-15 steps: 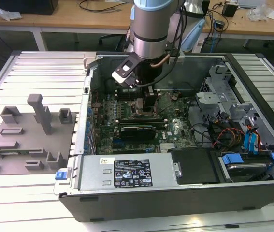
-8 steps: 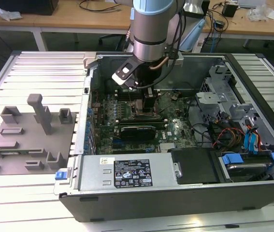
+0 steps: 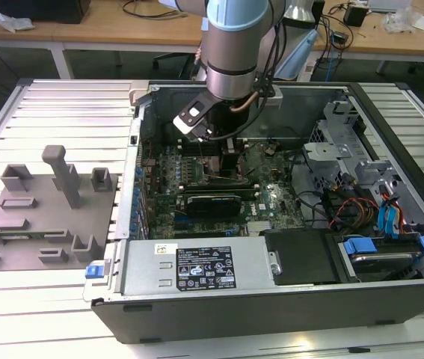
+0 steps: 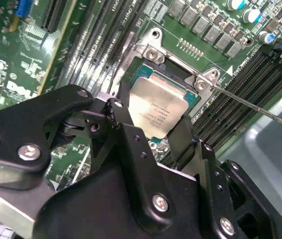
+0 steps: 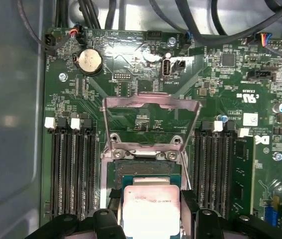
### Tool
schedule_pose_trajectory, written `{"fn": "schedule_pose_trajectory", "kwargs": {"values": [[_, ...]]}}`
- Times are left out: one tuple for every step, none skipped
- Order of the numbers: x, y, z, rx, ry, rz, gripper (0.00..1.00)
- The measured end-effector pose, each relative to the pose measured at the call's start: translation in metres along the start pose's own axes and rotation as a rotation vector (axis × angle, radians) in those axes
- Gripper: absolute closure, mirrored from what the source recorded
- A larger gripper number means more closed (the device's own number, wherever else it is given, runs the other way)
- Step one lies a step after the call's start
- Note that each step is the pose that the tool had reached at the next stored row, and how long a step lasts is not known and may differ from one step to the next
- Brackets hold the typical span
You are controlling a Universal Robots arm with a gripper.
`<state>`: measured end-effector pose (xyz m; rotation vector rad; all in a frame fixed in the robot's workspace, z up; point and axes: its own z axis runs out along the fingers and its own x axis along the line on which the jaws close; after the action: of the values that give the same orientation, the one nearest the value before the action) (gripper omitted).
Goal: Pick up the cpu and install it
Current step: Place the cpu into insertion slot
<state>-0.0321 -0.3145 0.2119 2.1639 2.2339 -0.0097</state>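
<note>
The cpu (image 4: 156,105), a flat square chip with a silvery top and a thin green rim, sits between my two black fingers over the open motherboard socket (image 4: 180,64). My gripper (image 4: 153,124) is shut on it, one finger against each side edge. In the first wrist view the cpu (image 5: 150,209) hangs just in front of the socket's raised load plate (image 5: 150,107), with the gripper (image 5: 150,199) around it. In the exterior view the gripper (image 3: 226,161) reaches down into the computer case (image 3: 271,284), over the middle of the motherboard (image 3: 197,176).
The thin socket lever (image 4: 252,103) sticks out sideways beside the socket. Memory slots (image 5: 71,169) flank the socket on both sides. Cables (image 3: 361,206) and drive bays fill the case at the exterior view's right. A grey plastic tray (image 3: 47,209) with upright blocks lies outside the case at that view's left.
</note>
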Motion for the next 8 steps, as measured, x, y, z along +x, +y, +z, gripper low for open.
{"fn": "schedule_pose_trajectory", "kwargs": {"values": [[0.0011,0.0001,0.0018,0.0014,-0.0002,0.0,0.45],[0.0014,0.0001,0.0034,0.0026,-0.0017,0.0,0.45],[0.0016,0.0001,0.0043,0.0037,-0.0032,0.0,0.45],[0.0018,0.0002,0.0054,0.0048,-0.0056,0.001,0.45],[0.0019,0.0004,0.0065,0.0058,-0.0094,0.002,0.45],[0.0022,0.0004,0.0076,0.0063,-0.0129,0.002,0.45],[0.0028,0.0004,0.0084,0.0065,-0.0138,0.003,0.45],[0.0034,0.0005,0.0091,0.0064,-0.0142,0.003,0.45]]}}
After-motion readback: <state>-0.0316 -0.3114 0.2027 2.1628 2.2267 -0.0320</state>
